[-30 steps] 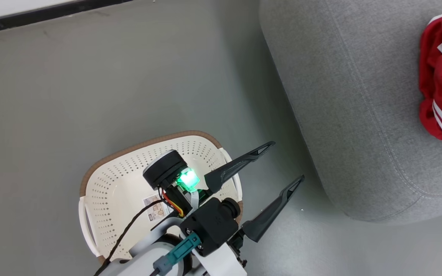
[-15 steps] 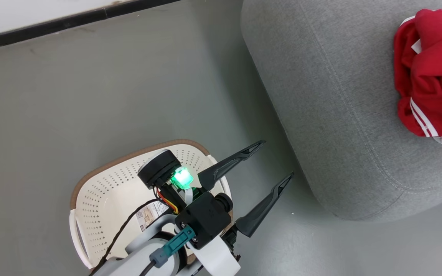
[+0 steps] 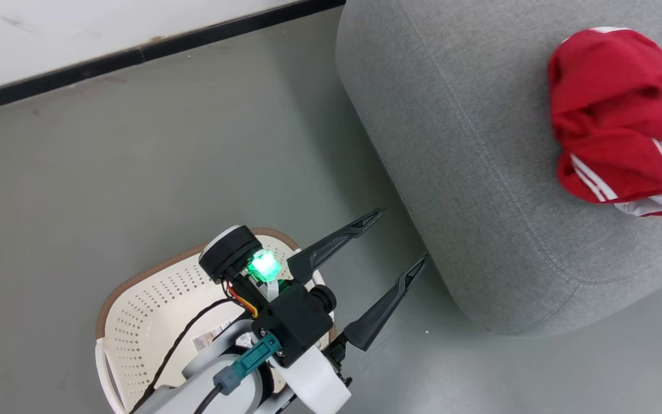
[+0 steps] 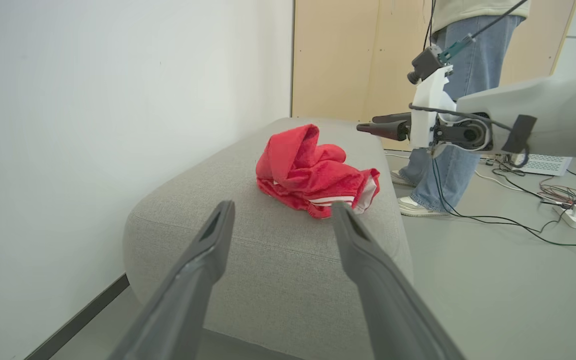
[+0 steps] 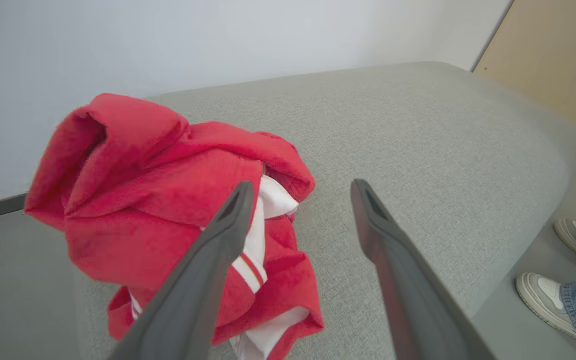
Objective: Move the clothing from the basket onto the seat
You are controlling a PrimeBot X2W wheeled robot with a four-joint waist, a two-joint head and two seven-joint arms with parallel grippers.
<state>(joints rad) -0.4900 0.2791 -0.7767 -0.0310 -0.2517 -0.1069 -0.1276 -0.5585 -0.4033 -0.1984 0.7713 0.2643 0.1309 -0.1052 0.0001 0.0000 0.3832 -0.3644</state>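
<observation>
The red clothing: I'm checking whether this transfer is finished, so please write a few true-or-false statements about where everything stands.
1. The clothing lies bunched on top of the seat. True.
2. The basket sits on the seat. False: it stands on the floor beside the seat.
3. The left gripper is open and holds nothing. True.
4. The right gripper is shut on the clothing. False: it is open with nothing clamped, and the clothing lies loose on the seat.
5. A person in jeans stands on the floor by the seat. True.
</observation>
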